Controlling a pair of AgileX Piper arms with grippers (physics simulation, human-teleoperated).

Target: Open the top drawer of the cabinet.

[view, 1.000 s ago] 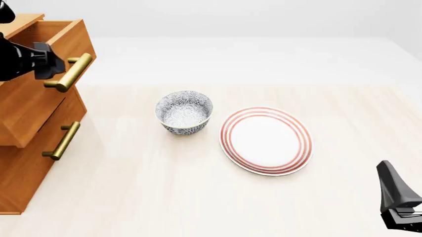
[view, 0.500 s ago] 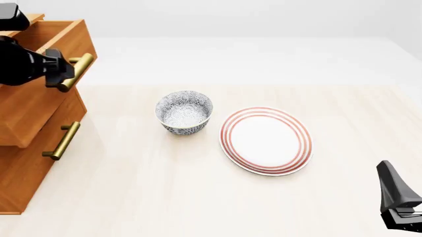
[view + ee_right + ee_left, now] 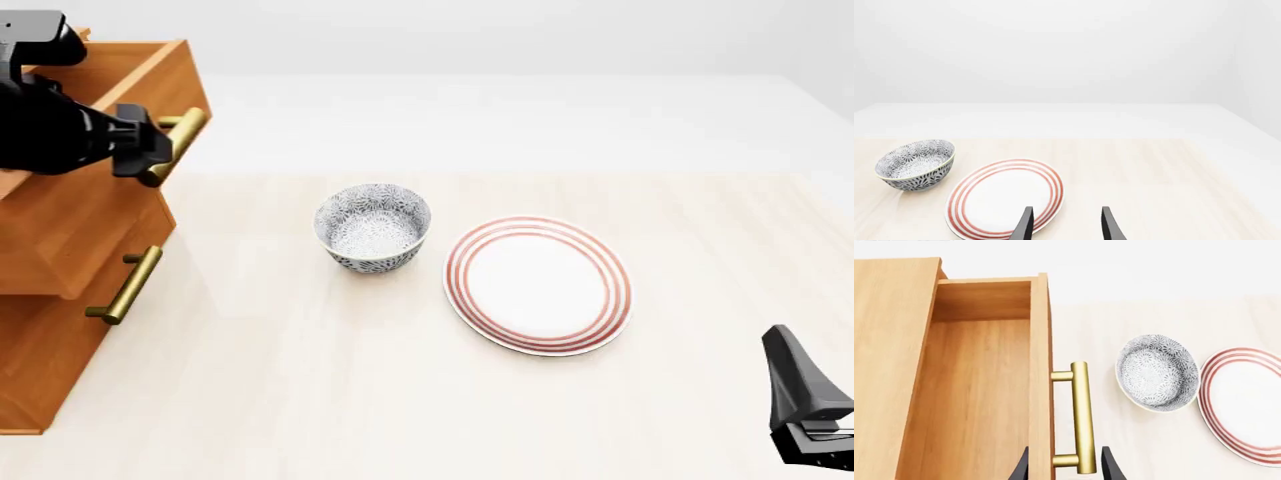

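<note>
Top drawer: the top drawer [image 3: 981, 390] is already pulled partway out of the cabinet [image 3: 47, 330]; your left wrist view looks straight down into its bare wooden box, and in the front view its front stands clearly proud of the drawer below.

Handle: the brass handle [image 3: 1081, 417] sits between your left gripper [image 3: 1062, 471] fingers [image 3: 1111, 467].

Left jaws: they straddle the near end of the bar with a gap on each side; you look to be bracketing it rather than pinching it, though the tips are cut off at the frame edge, so contact is hard to confirm.

Right jaws: your right gripper [image 3: 1063, 224] is parked low near the table's right side, jaws apart and holding nothing.

Bystanders: the bowl [image 3: 372, 226] and plate [image 3: 538, 284] sit mid-table, well apart from the cabinet.

Progress: the opening looks only partway done.

Left to do: a good deal more pull, then let go of the bar.
</note>
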